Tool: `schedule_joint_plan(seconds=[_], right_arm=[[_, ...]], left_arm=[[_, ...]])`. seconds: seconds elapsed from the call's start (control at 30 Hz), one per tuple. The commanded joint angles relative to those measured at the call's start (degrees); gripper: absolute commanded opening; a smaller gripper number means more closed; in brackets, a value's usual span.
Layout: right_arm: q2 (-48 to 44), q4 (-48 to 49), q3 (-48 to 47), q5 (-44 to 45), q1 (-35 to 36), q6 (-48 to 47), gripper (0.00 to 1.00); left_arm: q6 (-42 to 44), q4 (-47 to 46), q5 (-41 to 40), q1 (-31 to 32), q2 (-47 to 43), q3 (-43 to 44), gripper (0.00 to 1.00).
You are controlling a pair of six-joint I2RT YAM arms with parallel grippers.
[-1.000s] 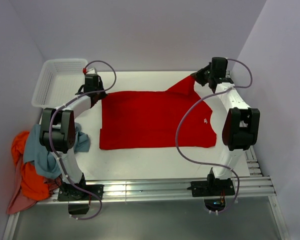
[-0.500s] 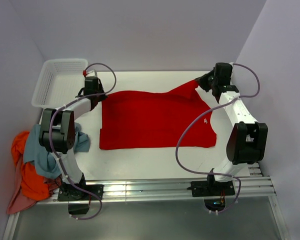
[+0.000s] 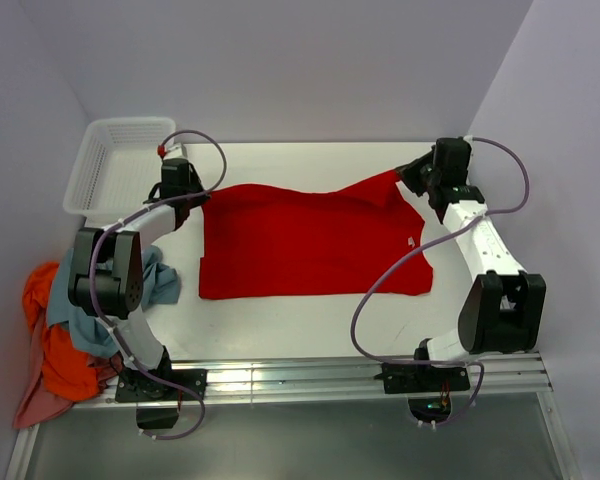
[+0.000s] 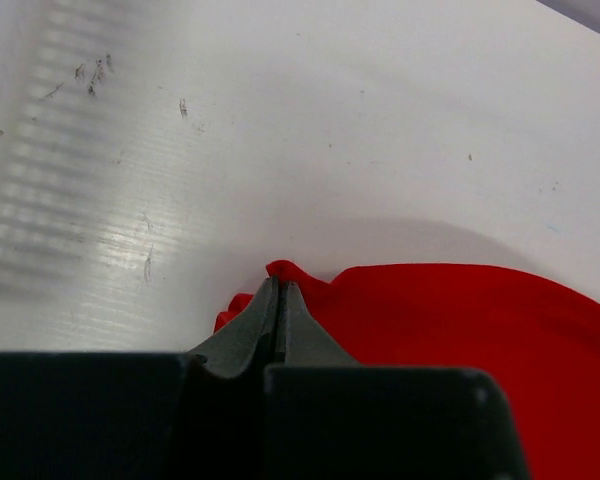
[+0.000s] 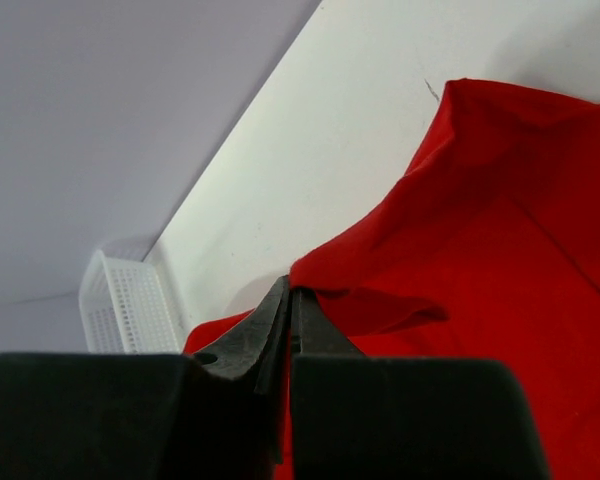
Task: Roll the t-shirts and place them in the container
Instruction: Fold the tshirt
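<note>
Flattening step: red shirt (image 3: pixel 310 240) corner clamped in left tool (image 4: pixel 278 288), sleeve clamped in right tool (image 5: pixel 288 290). Next, likely: cloth between tools drawn taut, laid flat on worktop (image 3: pixel 280 320), then rolled.

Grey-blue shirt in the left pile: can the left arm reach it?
Probably not yet: the left gripper is shut on the red t-shirt's corner. Once freed, the grey-blue shirt lies atop the pile by its base.

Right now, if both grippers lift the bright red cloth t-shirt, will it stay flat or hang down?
Probably floppy: the bright red t-shirt puckers where the left gripper pinches it and folds beside the right gripper. It likely sags between them. It looks thin and light, so pulling should drag it across the white table.
</note>
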State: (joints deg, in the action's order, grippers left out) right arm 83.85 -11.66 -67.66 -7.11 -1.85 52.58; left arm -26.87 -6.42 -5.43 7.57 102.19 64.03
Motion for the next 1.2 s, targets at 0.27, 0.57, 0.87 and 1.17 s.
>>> schedule_joint_plan(seconds=[0.27, 0.57, 0.87, 1.17], right_arm=[[-8.9, -0.8, 5.5, 3.4, 0.1, -2.0, 0.0], [-12.7, -1.9, 8.7, 4.5, 0.1, -3.2, 0.0], [-16.1, -3.6, 9.7, 4.7, 0.1, -4.4, 0.0], [-18.3, -4.0, 13.6, 3.6, 0.1, -4.4, 0.0]], left_arm=[[-1.1, -5.1, 2.9, -0.1, -6.0, -4.7, 0.0], [-1.8, -6.4, 3.7, 0.1, -8.2, -8.0, 0.0], [-2.4, -6.2, 3.1, 0.5, -10.6, -9.8, 0.0], [-4.4, -7.9, 4.7, 0.5, -11.9, -13.8, 0.0]])
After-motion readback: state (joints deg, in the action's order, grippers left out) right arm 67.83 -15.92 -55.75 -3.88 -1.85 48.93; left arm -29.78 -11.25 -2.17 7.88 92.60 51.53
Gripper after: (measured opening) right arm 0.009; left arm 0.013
